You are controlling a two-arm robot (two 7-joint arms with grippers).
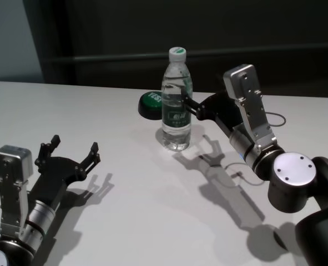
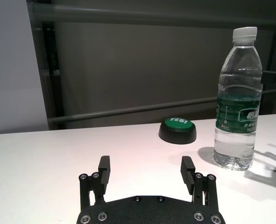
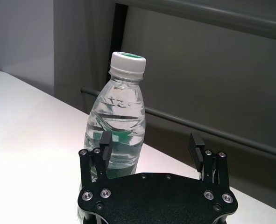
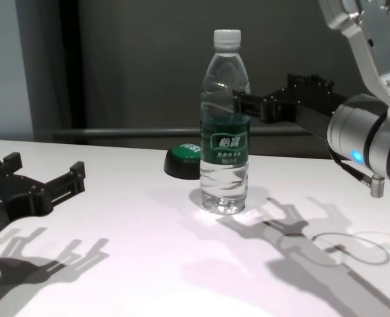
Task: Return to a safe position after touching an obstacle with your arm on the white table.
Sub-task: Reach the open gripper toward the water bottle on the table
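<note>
While you look down from the head camera, your left gripper [image 1: 75, 152] sits nearest, low over the near left part of the white table [image 1: 125, 221], its fingers [image 2: 103, 169] spread wide with nothing between them — its shadow falls on the tabletop just beside it. From its own wrist camera you see both black fingertips pointing across the bare surface toward the far side.

Farther in, near the middle of the table, the bottle [image 1: 177, 102] stands upright (white cap on, dark green label around its middle, clear water inside). It rests on the tabletop, well apart from the left gripper.

Your right arm [image 1: 252, 119] reaches in from the right, raised above the table, and your right gripper [image 4: 247, 102] hangs at the bottle's label height, right up against its right side. In the right wrist view the fingers [image 3: 103, 144] are held wide apart, and the bottle lines up with one finger rather than the gap between them; whether that finger actually touches the plastic you cannot tell. Nothing is gripped.

Beyond the bottle, just behind it and slightly to the left, sits a low black button with a green top [image 2: 177, 129] — it rests on the table near the far edge, partly hidden by the bottle in the head view.
</note>
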